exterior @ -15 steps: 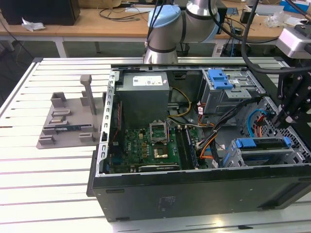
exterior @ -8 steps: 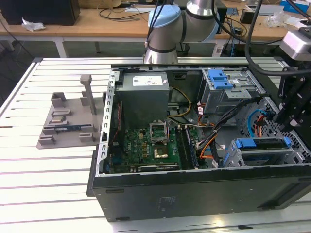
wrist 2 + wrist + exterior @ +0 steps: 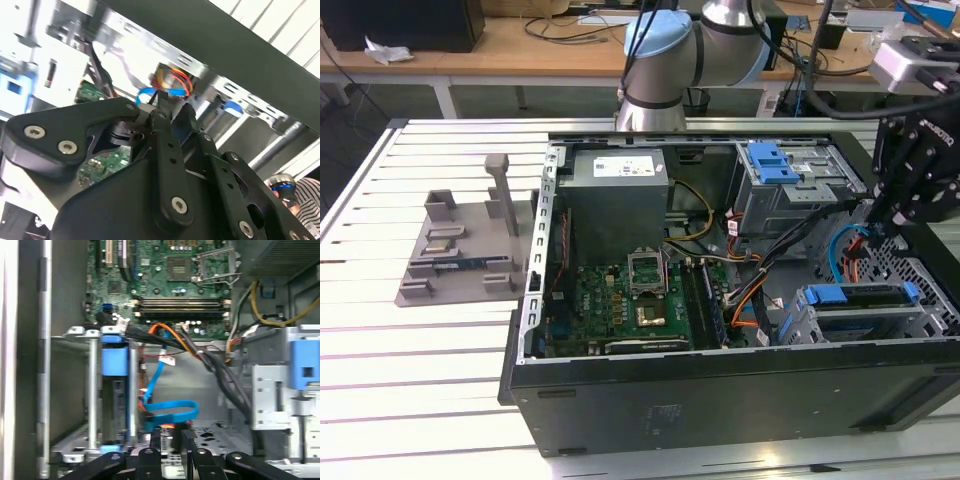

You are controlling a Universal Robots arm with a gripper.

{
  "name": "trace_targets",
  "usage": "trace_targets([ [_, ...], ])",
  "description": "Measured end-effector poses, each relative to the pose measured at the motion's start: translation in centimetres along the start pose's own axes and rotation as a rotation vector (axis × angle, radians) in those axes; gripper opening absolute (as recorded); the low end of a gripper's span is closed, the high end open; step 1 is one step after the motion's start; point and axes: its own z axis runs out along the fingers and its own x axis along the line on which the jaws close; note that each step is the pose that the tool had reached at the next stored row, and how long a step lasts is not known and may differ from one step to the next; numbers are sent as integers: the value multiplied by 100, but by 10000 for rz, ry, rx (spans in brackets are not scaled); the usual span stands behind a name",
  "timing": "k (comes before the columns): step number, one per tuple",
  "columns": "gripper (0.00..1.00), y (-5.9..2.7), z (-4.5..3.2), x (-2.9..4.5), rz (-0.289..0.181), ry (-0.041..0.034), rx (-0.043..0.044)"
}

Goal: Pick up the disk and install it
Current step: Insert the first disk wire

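Your hand [image 3: 905, 215] hangs over the open computer case [image 3: 720, 385] at the exterior view's right, off to the side of the disk [image 3: 865, 300], which sits in its blue carrier inside the drive cage. Whether the fingers are apart, you cannot tell. Risk: the loose blue data cable [image 3: 167, 410] and orange wires [image 3: 172, 335] nearby could snag on descent.

Arm reaching toward the exterior view's right, end effector [image 3: 172, 437] lowered, finger opening unclear, empty.
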Motion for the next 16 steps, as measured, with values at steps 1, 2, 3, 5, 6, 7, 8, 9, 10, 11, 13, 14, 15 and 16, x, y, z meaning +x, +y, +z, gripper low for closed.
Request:
trace_targets([
  [1,30,1,1,-39,1,11,-1],
  [2,30,1,5,-48,4,44,-1],
  [3,30,0,15,-49,12,233,1],
  [5,30,-1,37,-49,31,562,2],
  [6,30,-3,57,-49,35,648,3],
  [7,30,-3,71,-50,38,703,3],
  [8,30,-4,74,-45,40,741,3],
  [9,30,-5,75,-31,39,750,3],
  [10,30,-5,76,-18,38,751,3],
  [11,30,-5,75,-11,39,752,3],
  [13,30,-4,76,-9,40,750,3],
  [14,30,-4,76,-9,40,750,3],
  [15,30,-4,76,-9,40,749,3],
  [16,29,-4,76,-9,40,749,3],
])
